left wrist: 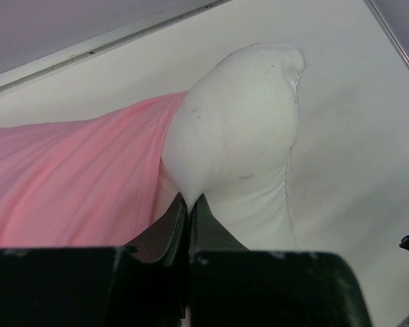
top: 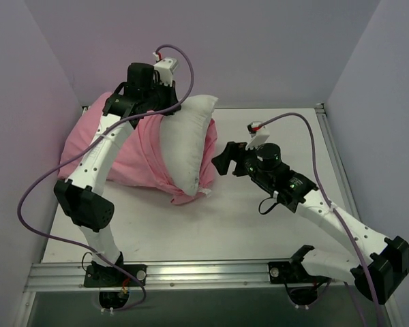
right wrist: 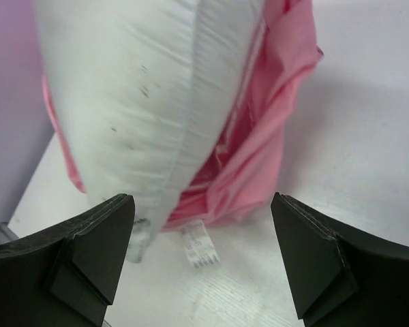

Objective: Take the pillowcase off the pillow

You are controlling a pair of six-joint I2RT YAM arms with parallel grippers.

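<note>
The white pillow [top: 187,146] sticks halfway out of the pink pillowcase [top: 140,160], which is bunched around its left half. My left gripper [top: 165,110] is above the pillow's far edge and shut on a pinch of white pillow fabric [left wrist: 232,136], with the pink pillowcase [left wrist: 75,184] just left of the jaws. My right gripper [top: 221,160] is open and empty, just right of the pillow's exposed end. In the right wrist view it [right wrist: 201,201] faces the pillow [right wrist: 136,102], the pillowcase's open hem [right wrist: 259,157] and a small white tag [right wrist: 199,246].
The pillow lies at the back left of the white table [top: 259,225], against the left wall [top: 27,102]. A metal rail [top: 191,274] runs along the near edge and another along the right side [top: 334,157].
</note>
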